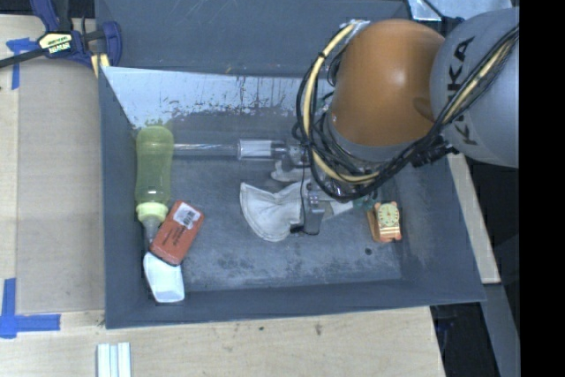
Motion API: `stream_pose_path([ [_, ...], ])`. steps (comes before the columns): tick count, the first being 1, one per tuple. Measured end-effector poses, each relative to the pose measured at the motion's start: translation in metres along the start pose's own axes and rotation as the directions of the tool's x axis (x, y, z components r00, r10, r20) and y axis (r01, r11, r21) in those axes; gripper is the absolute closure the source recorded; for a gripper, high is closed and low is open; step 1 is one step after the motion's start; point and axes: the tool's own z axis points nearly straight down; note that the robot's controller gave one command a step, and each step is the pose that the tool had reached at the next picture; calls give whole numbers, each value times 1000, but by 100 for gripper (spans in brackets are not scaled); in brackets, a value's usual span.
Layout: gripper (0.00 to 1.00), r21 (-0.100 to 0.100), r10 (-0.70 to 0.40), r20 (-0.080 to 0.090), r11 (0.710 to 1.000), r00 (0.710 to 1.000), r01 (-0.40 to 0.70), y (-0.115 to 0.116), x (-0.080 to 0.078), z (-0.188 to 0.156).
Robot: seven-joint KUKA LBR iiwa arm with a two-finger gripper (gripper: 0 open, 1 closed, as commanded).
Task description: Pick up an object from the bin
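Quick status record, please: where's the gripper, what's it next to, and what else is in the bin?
gripper: low over the middle of the bin
nearest thing: white crumpled piece, at the gripper's left
right of it: small orange-yellow box, lying apart
left side: green bottle lying down; orange box at its cap end; white packet in the corner
back: clear tube
held: cannot tell

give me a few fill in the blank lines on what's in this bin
1. The bottle lying along the left side of the bin is ____ in colour.
2. The gripper hangs over the right edge of a crumpled ____ cloth.
3. In the camera view, the small orange box lies to the gripper's ____.
Missing words: green; white; right.
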Motion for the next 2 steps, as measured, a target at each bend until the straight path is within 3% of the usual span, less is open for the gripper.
stream_pose_path([
  [1, 0, -1, 2, 9, 1000, 1000, -2, 0, -2, -5],
  [2, 0, -3, 55, 15, 998, 998, -55, -11, -1, 42],
])
